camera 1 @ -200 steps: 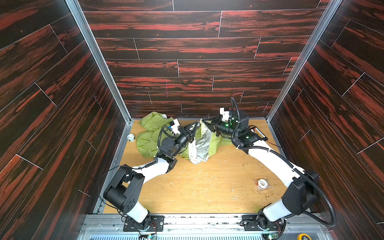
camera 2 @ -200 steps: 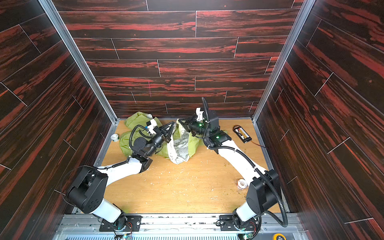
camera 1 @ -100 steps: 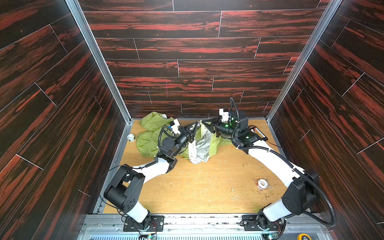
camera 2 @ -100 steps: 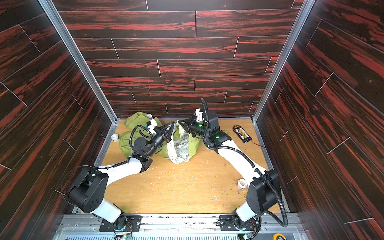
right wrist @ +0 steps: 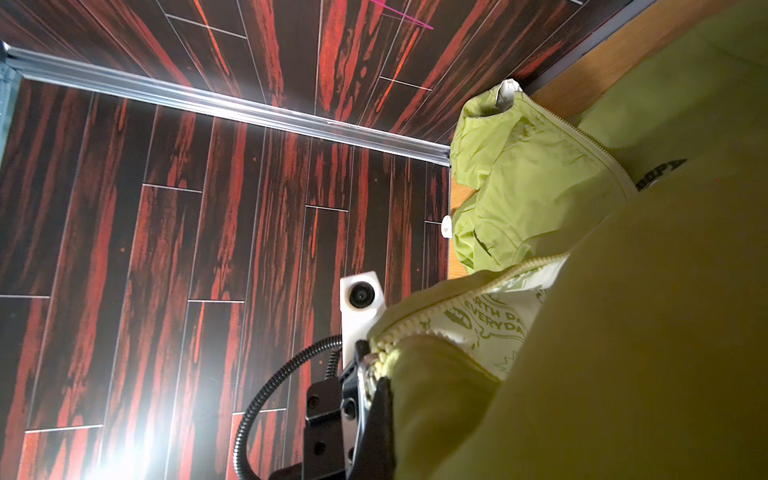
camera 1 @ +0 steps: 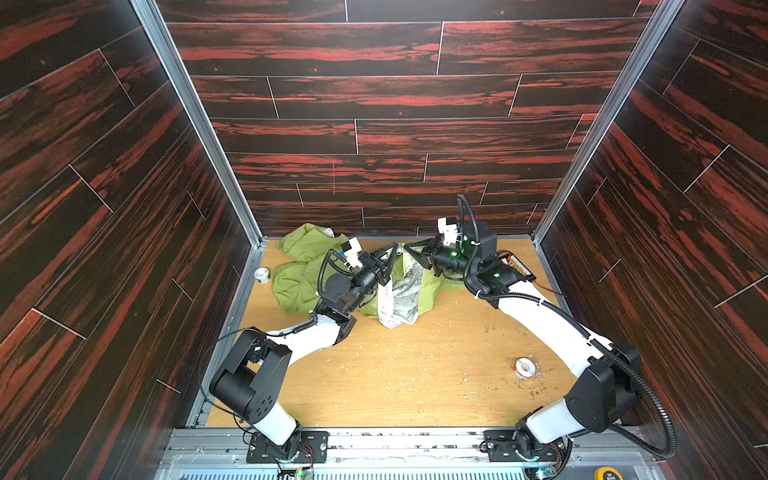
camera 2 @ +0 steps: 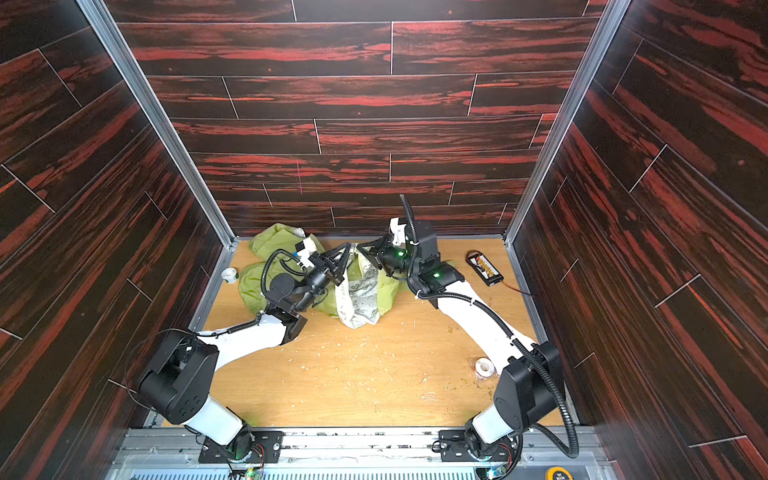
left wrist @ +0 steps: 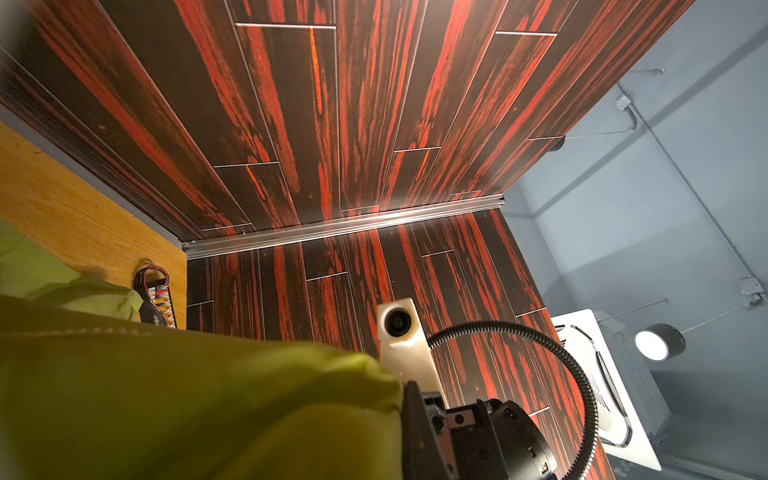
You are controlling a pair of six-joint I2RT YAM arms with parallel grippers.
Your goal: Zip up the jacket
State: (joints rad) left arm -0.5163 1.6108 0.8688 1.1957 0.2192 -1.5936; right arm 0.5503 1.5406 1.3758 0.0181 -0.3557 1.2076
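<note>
The lime-green jacket (camera 1: 299,274) lies crumpled at the back of the wooden table (camera 1: 415,374), its white patterned lining (camera 1: 401,295) hanging down in the middle. In both top views my left gripper (camera 1: 392,252) and right gripper (camera 1: 410,249) meet tip to tip above the table, each shut on a raised front edge of the jacket (camera 2: 266,286). In the right wrist view the pale zipper teeth (right wrist: 457,297) run down to a metal slider (right wrist: 366,380) at the left gripper's black finger. Green fabric (left wrist: 187,395) fills the near part of the left wrist view and hides my own jaws.
One tape roll (camera 1: 262,274) lies by the left wall, another (camera 1: 525,367) at the front right near the right arm. A black board with connectors (camera 2: 484,268) lies at the back right. The back wall stands close behind both grippers. Small flecks litter the table.
</note>
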